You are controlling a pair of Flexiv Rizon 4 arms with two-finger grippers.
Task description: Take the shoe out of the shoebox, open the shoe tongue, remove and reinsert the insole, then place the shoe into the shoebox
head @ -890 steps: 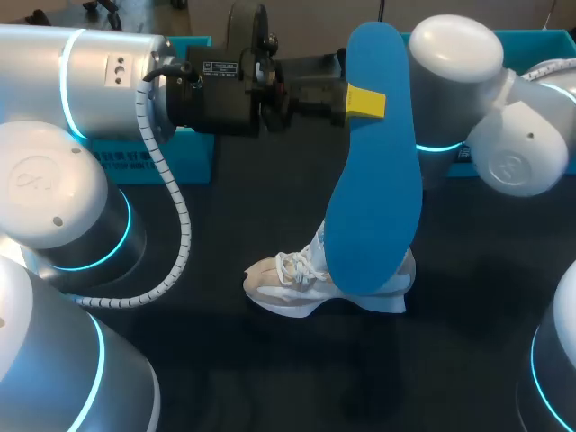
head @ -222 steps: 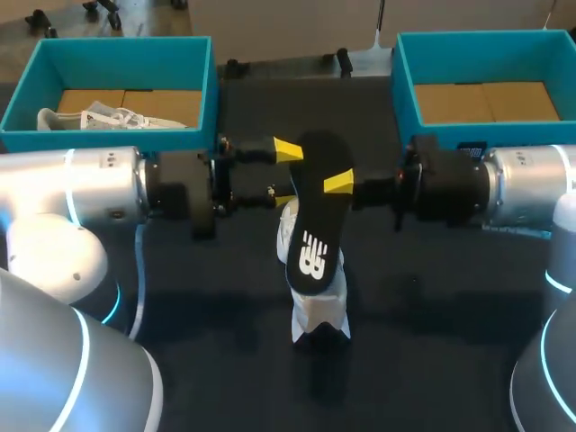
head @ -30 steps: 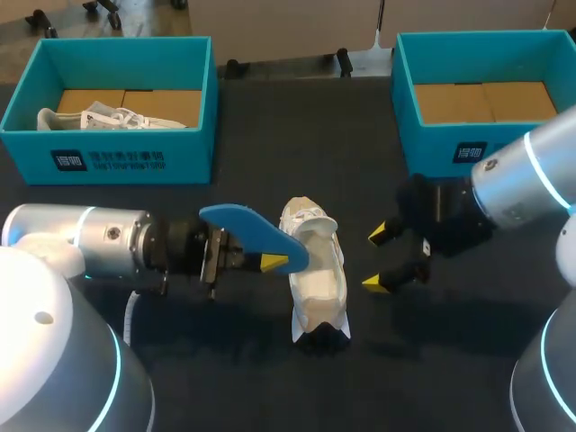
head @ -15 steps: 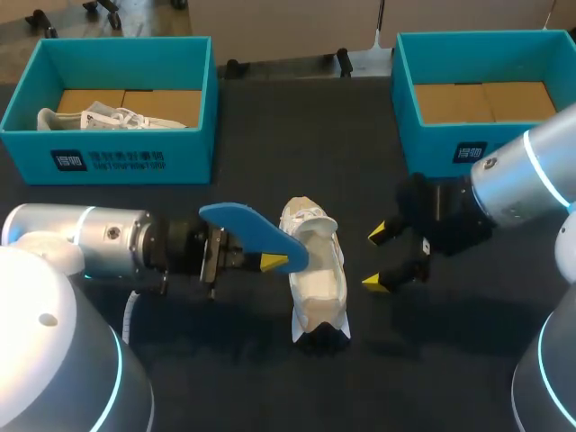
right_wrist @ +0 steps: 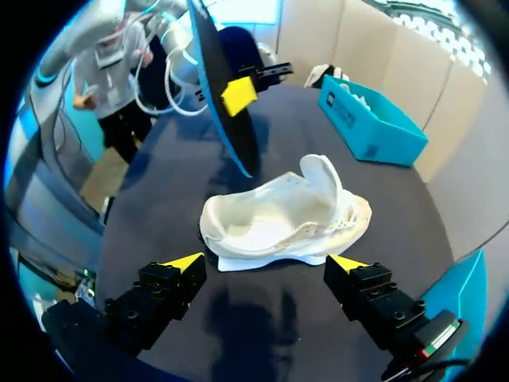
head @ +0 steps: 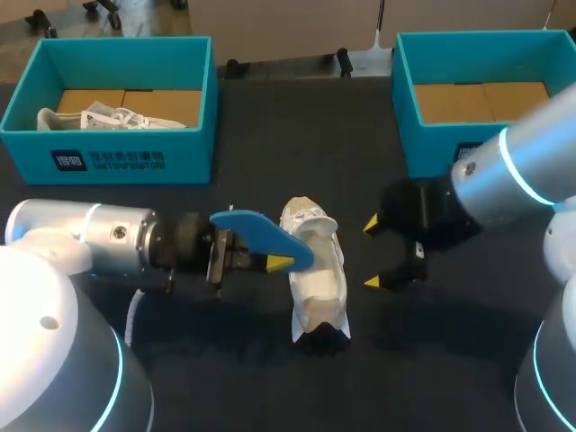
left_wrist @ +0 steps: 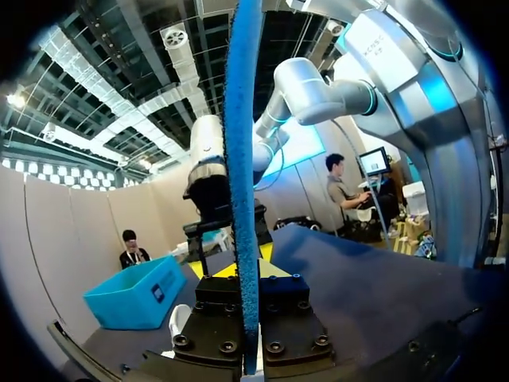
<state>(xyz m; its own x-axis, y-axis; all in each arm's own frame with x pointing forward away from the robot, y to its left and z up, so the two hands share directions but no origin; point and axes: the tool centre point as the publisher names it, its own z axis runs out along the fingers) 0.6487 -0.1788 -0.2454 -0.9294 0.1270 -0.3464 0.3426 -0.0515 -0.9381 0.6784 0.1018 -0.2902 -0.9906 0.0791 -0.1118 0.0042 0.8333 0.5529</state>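
Insole (head: 255, 232) and shoe (head: 317, 270) do not lie in the same direction, and I judge that the coming move depends on this. The left hand (head: 270, 258) is closed on the blue insole and holds it on edge, with its free end reaching from the left side to just over the left rim of the shoe. The shoe rests on the dark tabletop (head: 270, 378) between the two hands, and its long axis runs from the near side to the far side. The insole therefore lies almost across it. In the right wrist view the tongue (right_wrist: 322, 171) stands up and the opening looks free. The toe seems to point away from the robot, but I am not sure. The right hand (head: 378, 254) is just beside the shoe on the right, with its fingers wide apart and holding nothing. To go in, the insole probably must be turned along the shoe, front end toward the toe, while the right hand is near enough to steady the shoe.
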